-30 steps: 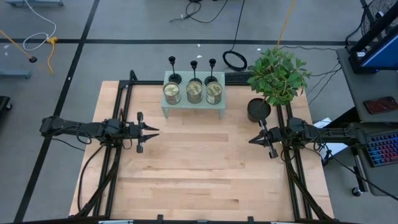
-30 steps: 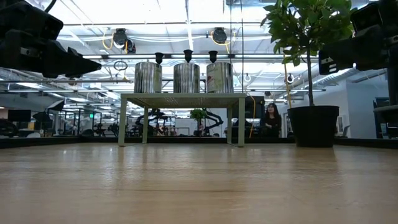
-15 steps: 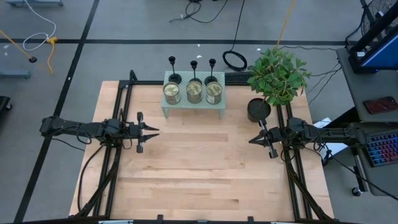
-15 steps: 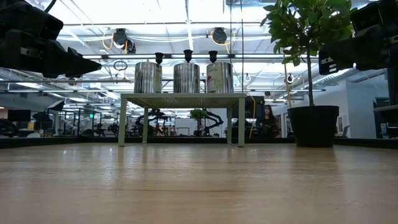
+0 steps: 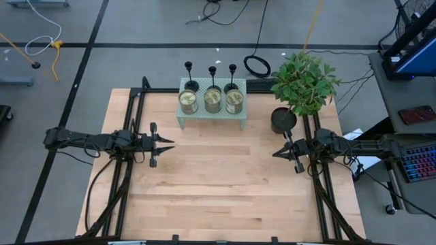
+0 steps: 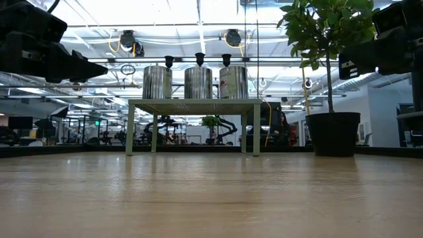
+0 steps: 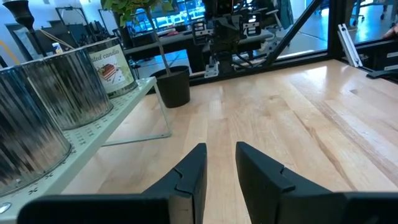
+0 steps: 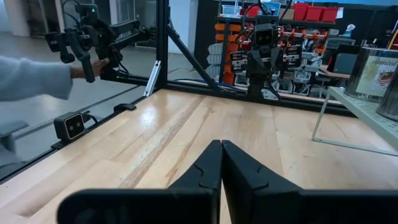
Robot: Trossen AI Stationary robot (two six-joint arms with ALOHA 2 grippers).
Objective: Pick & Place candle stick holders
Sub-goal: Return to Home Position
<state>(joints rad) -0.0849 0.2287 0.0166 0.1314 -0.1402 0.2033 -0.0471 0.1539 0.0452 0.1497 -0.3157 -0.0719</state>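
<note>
Candle stick holders [image 5: 212,70]: three, black, upright, in a row along the far edge of a pale green perforated shelf [image 5: 211,119], one behind each of three silver candle tins [image 5: 213,101]. In the low view only their small cup tops [image 6: 199,58] show above the tins. The shelf stands at the far middle of the wooden table [image 5: 218,190]. Just right of the shelf is a black plant pot [image 5: 283,121] with a leafy green plant [image 5: 304,83]. The left gripper [image 5: 167,143] hangs above the table's left side, well apart from the shelf. Its fingers [image 7: 189,171] are slightly parted with a narrow gap between them, and they grasp nothing. The right gripper [image 5: 276,154] hangs above the table's right side, near the pot and on its near side. Its fingers [image 8: 211,163] are pressed together on nothing. Off the table, the right wrist view shows a person's grey sleeve [image 8: 31,78], the hand on a dark handle.
</note>
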